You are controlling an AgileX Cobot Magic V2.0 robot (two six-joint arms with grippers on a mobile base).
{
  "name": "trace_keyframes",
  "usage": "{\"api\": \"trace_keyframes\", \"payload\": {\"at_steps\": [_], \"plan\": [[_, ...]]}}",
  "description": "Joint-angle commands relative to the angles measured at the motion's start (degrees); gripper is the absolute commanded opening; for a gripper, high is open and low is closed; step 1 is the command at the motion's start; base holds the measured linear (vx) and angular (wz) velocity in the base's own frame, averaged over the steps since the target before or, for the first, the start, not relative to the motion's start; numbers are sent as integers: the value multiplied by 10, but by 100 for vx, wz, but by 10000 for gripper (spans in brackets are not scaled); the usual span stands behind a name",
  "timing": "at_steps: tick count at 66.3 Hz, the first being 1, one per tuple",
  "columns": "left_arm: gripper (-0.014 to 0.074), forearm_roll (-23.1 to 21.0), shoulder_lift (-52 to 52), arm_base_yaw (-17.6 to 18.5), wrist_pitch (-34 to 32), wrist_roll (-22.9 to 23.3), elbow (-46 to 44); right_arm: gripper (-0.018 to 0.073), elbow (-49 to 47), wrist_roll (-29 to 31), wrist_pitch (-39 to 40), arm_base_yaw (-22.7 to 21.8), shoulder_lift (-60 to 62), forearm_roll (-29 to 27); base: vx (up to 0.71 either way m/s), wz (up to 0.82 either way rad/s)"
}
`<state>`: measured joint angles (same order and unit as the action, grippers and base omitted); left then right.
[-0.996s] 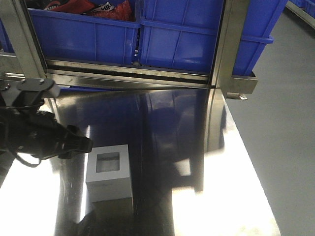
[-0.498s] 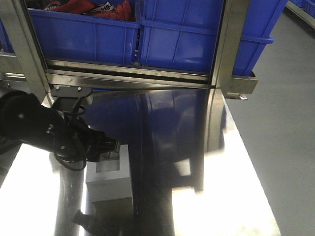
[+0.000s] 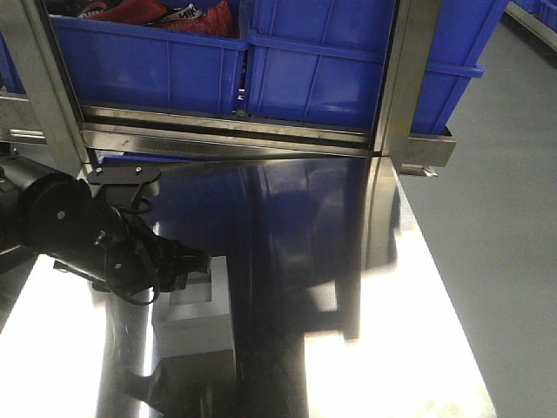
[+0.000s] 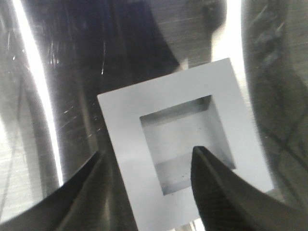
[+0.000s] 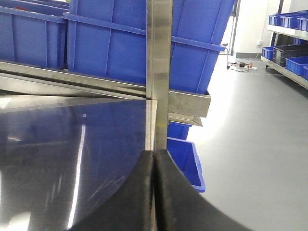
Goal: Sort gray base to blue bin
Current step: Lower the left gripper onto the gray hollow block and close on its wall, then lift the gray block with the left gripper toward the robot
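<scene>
Swinging in from the left edge of the tabletop (image 3: 392, 348), the left pincer (image 4: 147, 153) is now hanging over the gray base (image 4: 126, 113), which is sitting toward that edge, well apart from the blue bin (image 3: 322, 78) beyond the far edge. Lowering squarely before pinching looks wise. Its jaws are standing half open and gripping nothing, one outside the cube's wall and one over the recess. The right pincer (image 5: 155, 159) is pressed closed and empty.

Right end effector (image 5: 155, 156), jaws together, over shiny steel table (image 5: 72, 139); blue bins (image 5: 115, 48) behind.
</scene>
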<state>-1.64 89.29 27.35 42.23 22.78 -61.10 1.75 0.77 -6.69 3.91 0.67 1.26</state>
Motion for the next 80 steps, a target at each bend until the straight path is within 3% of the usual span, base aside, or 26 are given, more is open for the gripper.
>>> {"api": "trace_keyframes", "payload": {"at_steps": [1, 35, 46, 61, 80], "plan": [[381, 1, -10, 4, -15, 17, -17, -9, 8, 3, 45, -3, 7, 6, 0, 0], [361, -1, 23, 4, -6, 19, -17, -9, 8, 3, 45, -3, 7, 6, 0, 0], [251, -1, 29, 4, -2, 19, -17, -9, 8, 3, 45, -3, 7, 6, 0, 0], [-9, 0, 29, 4, -10, 12, -17, -9, 8, 3, 45, -3, 7, 6, 0, 0], [-7, 33, -6, 9, -47, 2, -17, -9, 8, 3, 45, -3, 7, 6, 0, 0]]}}
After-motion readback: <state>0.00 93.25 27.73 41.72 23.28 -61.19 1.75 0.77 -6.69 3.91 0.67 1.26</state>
